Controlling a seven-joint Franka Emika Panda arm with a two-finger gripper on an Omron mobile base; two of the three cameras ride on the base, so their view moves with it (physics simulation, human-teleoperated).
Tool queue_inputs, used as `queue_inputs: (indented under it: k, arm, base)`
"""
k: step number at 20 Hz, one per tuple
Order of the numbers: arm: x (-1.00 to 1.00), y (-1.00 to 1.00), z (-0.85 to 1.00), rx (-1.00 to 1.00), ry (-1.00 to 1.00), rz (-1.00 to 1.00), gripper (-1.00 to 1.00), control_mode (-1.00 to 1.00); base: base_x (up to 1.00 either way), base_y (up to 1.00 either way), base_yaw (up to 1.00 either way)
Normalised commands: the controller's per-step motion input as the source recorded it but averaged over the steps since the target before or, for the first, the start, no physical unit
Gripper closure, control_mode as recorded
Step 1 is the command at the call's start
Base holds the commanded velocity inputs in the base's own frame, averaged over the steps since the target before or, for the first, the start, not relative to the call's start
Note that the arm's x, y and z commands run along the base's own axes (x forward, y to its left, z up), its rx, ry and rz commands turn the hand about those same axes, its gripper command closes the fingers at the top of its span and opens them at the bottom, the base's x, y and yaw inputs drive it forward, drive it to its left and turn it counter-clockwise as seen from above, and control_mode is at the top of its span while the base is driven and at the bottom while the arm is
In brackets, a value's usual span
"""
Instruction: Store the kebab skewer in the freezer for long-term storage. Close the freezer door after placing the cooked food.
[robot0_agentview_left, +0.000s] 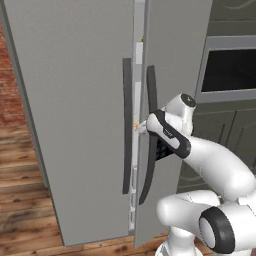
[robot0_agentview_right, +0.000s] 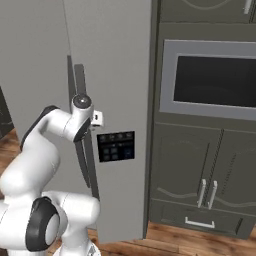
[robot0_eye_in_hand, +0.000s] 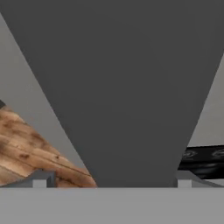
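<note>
Freezer door (robot0_agentview_left: 175, 65) with black panel (robot0_agentview_right: 116, 146) stands slightly ajar beside the plain door (robot0_agentview_left: 75, 100), white shelves glimpsed through the gap. Claw (robot0_eye_in_hand: 112, 180) spread wide, straddling the door's dark handle (robot0_agentview_left: 151, 90). Skewer: cannot tell where.

Built-in oven (robot0_agentview_right: 212, 80), dark cabinets (robot0_agentview_right: 200, 175), wood floor (robot0_agentview_left: 20, 150)

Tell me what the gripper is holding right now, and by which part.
Nothing is held. The gripper is open, its fingers either side of the freezer door's dark handle, not clamped on it.
</note>
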Motion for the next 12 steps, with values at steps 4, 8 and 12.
queue_inputs:
  k: [4,8,12]
  arm:
    - [0.32,-0.01,0.05,-0.02,0.00,-0.09,-1.00,-1.00]
    - [-0.55,-0.01,0.55,0.00,0.00,-0.02,-1.00,-1.00]
    - [-0.33,-0.13,0.81,0.00,0.03,-0.02,-1.00,-1.00]
  base:
    - [0.00,0.00,0.00]
    - [0.00,0.00,0.00]
    - [0.00,0.00,0.00]
